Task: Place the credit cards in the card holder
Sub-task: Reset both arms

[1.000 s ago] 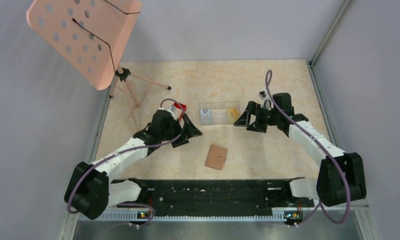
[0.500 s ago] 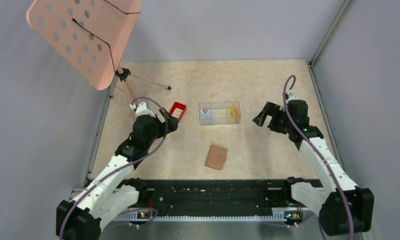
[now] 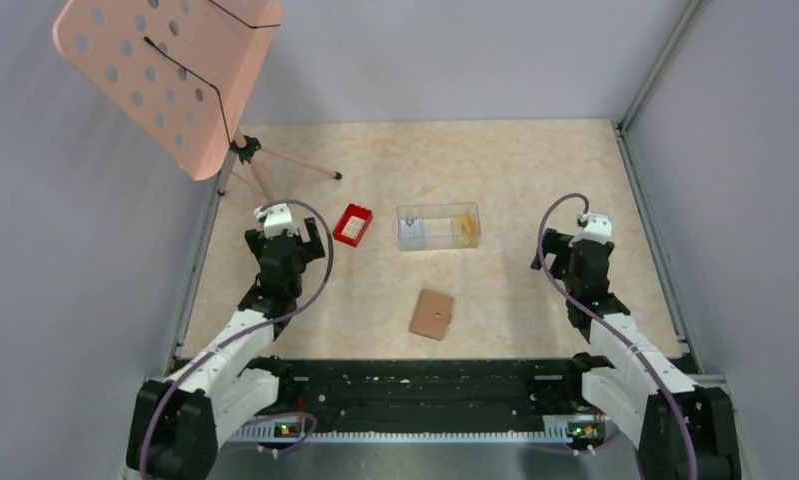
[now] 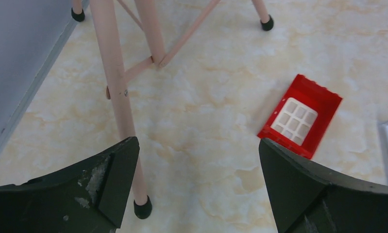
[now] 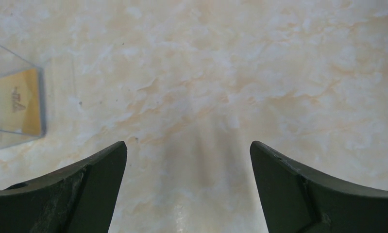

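Observation:
The card holder point(image 3: 432, 314), a shut tan wallet with a small stud, lies flat near the table's front middle. The credit cards sit inside a clear plastic box point(image 3: 438, 226): a yellow-orange one point(image 3: 464, 226) at its right end and a pale one point(image 3: 411, 232) at its left. In the right wrist view the yellow card point(image 5: 17, 101) shows through the box wall at far left. My left gripper point(image 3: 285, 238) point(image 4: 196, 145) is open over bare table, left of the wallet. My right gripper point(image 3: 578, 250) point(image 5: 187, 145) is open too, right of the box, with nothing between its fingers.
A small red tray point(image 3: 352, 224) point(image 4: 301, 116) lies left of the clear box. A pink music stand point(image 3: 165, 70) rises at the back left; one tripod leg point(image 4: 116, 87) stands close to my left finger. Grey walls bound the table.
Both arms have moved outward, away from the red tray and the clear box. Both grippers stayed open.

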